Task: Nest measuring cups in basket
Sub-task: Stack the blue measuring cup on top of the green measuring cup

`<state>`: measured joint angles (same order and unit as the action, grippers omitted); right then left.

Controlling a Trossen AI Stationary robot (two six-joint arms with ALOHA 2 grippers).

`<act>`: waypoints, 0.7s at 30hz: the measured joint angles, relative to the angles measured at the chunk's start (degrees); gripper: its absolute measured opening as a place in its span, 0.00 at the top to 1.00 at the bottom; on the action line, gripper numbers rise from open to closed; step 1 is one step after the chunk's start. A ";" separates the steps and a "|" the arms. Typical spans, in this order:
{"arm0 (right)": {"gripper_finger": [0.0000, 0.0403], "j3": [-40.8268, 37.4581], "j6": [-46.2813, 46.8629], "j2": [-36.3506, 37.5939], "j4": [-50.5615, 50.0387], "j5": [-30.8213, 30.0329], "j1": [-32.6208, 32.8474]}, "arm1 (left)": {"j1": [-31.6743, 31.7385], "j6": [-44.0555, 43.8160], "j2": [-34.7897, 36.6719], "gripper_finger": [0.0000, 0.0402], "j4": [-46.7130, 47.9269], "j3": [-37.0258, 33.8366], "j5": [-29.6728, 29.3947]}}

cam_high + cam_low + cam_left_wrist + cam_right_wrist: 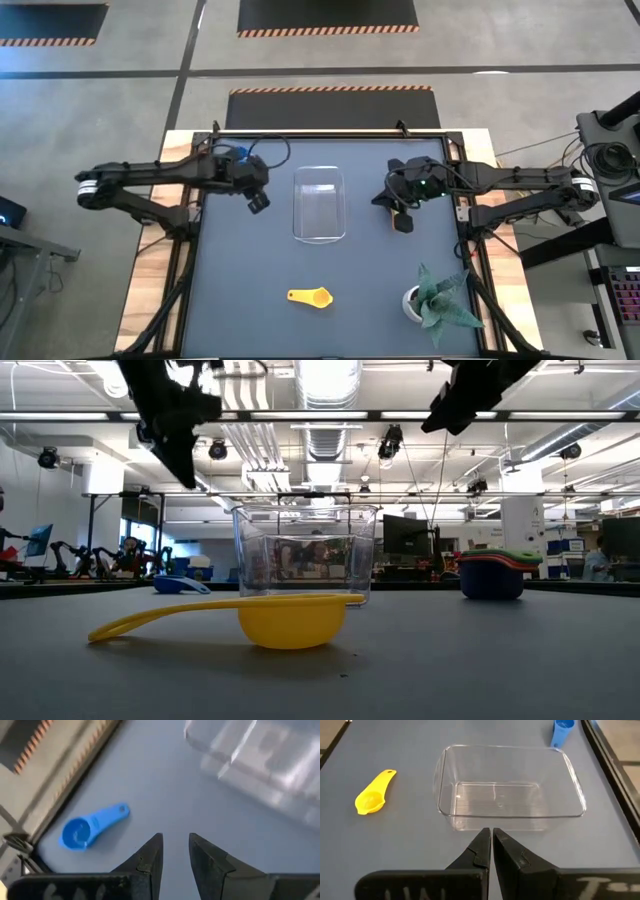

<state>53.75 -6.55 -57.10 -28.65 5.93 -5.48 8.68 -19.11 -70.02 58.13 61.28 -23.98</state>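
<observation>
The clear basket [320, 203] stands at the table's middle and holds nothing; it also shows in the right wrist view [507, 787]. A yellow cup [312, 296] lies bowl-up on the table near the front edge. A blue cup [90, 827] lies at the far left, by the frame. A stack of nested cups [490, 575], blue lowest with red and green rims showing above it, stands at the right. My left gripper [258, 200] hovers left of the basket, slightly open and empty. My right gripper [402, 222] hovers right of the basket, shut and empty.
A white pot with a green plant [432, 300] stands at the near right corner. A black frame rail [330, 133] runs along the table's far edge and down both sides. Bare table lies between the basket and the yellow cup.
</observation>
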 joint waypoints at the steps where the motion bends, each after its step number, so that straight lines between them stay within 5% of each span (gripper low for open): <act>1: 0.98 -0.12 -0.32 0.00 0.48 0.00 0.00 | 1.11 0.93 -0.71 0.81 0.87 0.00 1.70; 7: 0.98 -0.17 -0.85 0.00 0.70 0.01 0.00 | 10.54 8.58 -5.52 0.81 1.98 0.00 2.05; 16: 0.98 -0.28 -1.12 0.00 0.67 0.04 0.00 | 23.51 33.38 -12.84 0.81 -7.51 0.00 2.79; 21: 0.98 -0.59 -1.18 0.00 0.64 0.04 0.00 | 28.83 47.06 -16.35 0.81 -8.45 -0.05 9.40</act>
<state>53.17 -7.74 -57.10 -28.01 5.98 -5.48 37.51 27.95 -86.36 49.69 61.23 -14.58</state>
